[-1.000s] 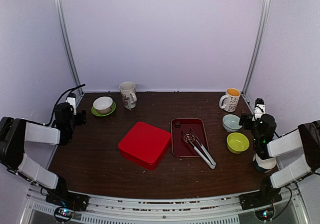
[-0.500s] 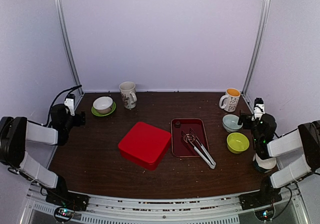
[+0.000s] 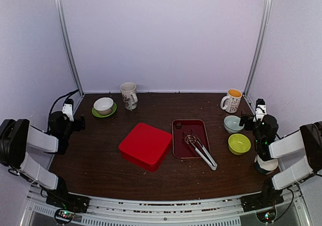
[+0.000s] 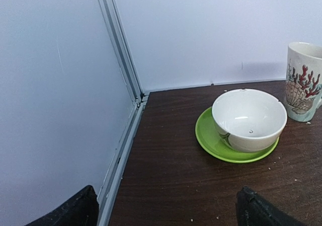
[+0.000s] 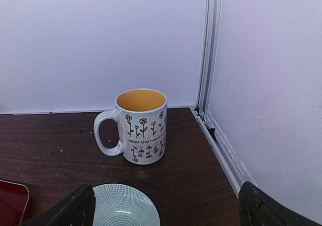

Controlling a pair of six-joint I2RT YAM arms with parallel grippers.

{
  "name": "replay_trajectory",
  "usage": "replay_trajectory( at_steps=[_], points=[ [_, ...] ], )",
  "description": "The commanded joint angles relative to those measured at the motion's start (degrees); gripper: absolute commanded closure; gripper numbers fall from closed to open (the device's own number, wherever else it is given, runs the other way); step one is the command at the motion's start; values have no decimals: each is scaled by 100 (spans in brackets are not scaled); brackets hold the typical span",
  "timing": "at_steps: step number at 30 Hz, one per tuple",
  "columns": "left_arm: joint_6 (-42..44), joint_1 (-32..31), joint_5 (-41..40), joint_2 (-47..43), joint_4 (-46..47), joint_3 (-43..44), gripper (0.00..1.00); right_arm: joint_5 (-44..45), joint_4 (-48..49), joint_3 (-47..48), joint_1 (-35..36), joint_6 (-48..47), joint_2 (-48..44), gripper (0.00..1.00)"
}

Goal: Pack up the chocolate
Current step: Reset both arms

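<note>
A closed red box (image 3: 146, 145) lies at the table's middle. To its right is a dark red tray (image 3: 180, 146) holding metal tongs (image 3: 200, 148) and one small dark chocolate (image 3: 178, 125) at its far left corner. Other chocolate pieces are hidden. My left gripper (image 3: 76, 121) is at the far left edge, open and empty, facing a white bowl on a green saucer (image 4: 249, 119); its tips frame bare table (image 4: 166, 217). My right gripper (image 3: 246, 119) is at the far right, open and empty (image 5: 168, 213), over a pale blue bowl (image 5: 121, 206).
A shell-print mug (image 3: 129, 95) stands at the back left, a flower-print mug (image 5: 141, 125) with orange inside at the back right. A lime bowl (image 3: 239, 143) sits near the right arm. Metal frame rails (image 4: 121, 75) run along the walls.
My left gripper has drawn back and down toward the left wall. The right arm and the objects have not moved.
</note>
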Motion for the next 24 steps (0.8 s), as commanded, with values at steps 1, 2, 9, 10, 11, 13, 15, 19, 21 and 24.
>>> replay_trajectory(
  at_steps=[1,2,9,10,11,13,15,19,21,24],
  points=[
    [-47,46,11,-10,506,-31,2,-59,157,7,-31,13,7,0],
    [-47,44,8,-14,497,-26,2,-61,158,4,-29,12,7,0],
    [-52,44,16,-1,543,-35,2,-59,156,3,-32,12,7,0],
    [-45,43,16,-6,540,-35,2,-61,156,9,-25,12,7,0],
    [-46,45,16,2,546,-35,2,-59,156,10,-31,12,7,0],
    [-46,46,16,2,545,-35,2,-59,156,10,-37,8,7,0],
    [-40,43,16,3,538,-28,2,-59,156,2,-31,13,7,0],
    [-42,46,16,9,523,-18,2,-59,156,5,-31,12,7,0],
    [-50,46,18,11,518,-13,2,-59,156,3,-32,12,7,0],
    [-49,42,16,5,529,-24,2,-60,156,4,-27,10,8,0]
  ],
)
